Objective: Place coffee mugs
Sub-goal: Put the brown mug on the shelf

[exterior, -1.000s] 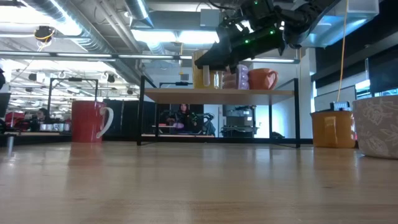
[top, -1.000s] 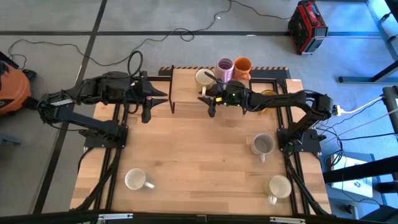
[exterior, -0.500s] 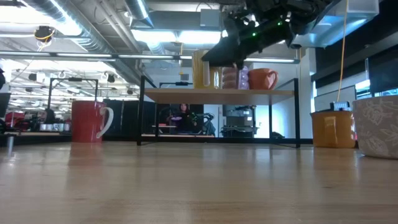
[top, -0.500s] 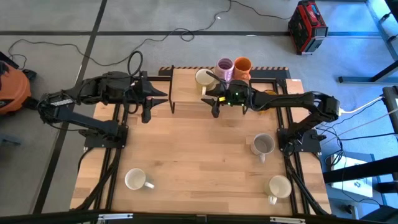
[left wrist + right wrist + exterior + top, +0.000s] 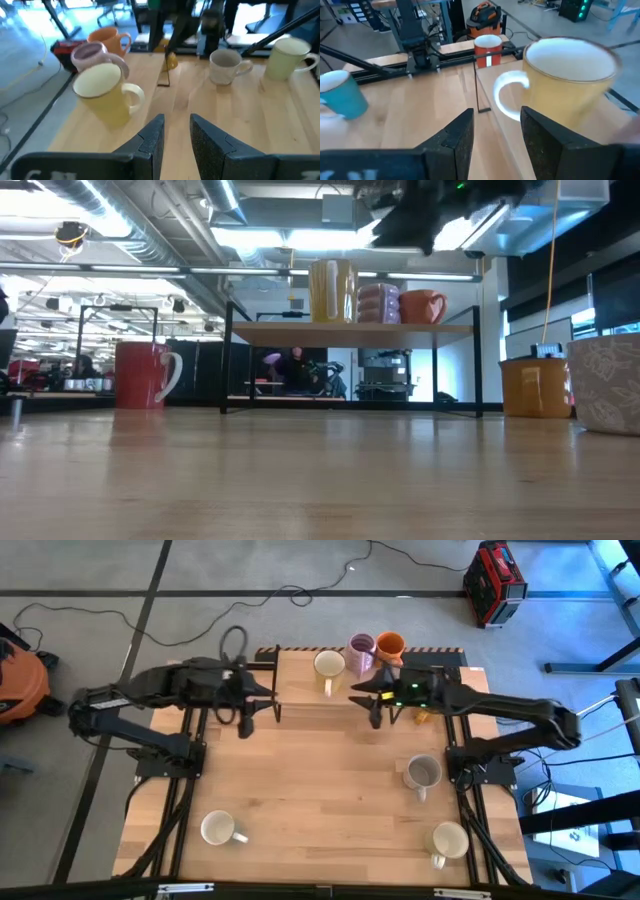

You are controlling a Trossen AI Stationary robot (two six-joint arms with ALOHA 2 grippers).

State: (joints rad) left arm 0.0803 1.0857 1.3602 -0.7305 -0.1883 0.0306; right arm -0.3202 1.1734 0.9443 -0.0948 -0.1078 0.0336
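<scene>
**Three mugs on the shelf**

Left end effector (image 5: 247,718) hovers released over the tabletop (image 5: 320,780). Cream mug (image 5: 328,665), purple mug (image 5: 361,645) and orange mug (image 5: 390,644) stand on the shelf (image 5: 300,708). Right end effector (image 5: 376,710), released, hangs just beside them.

Top centre of frame: a cream mug (image 5: 328,665), a purple mug (image 5: 360,647) and an orange mug (image 5: 390,645) stand in a row. The right gripper (image 5: 375,710) sits just below them, touching none. The left gripper (image 5: 246,718) is at upper left. A grey mug, a teal mug and a pale green mug occupy the lower table (image 5: 320,800).
</scene>
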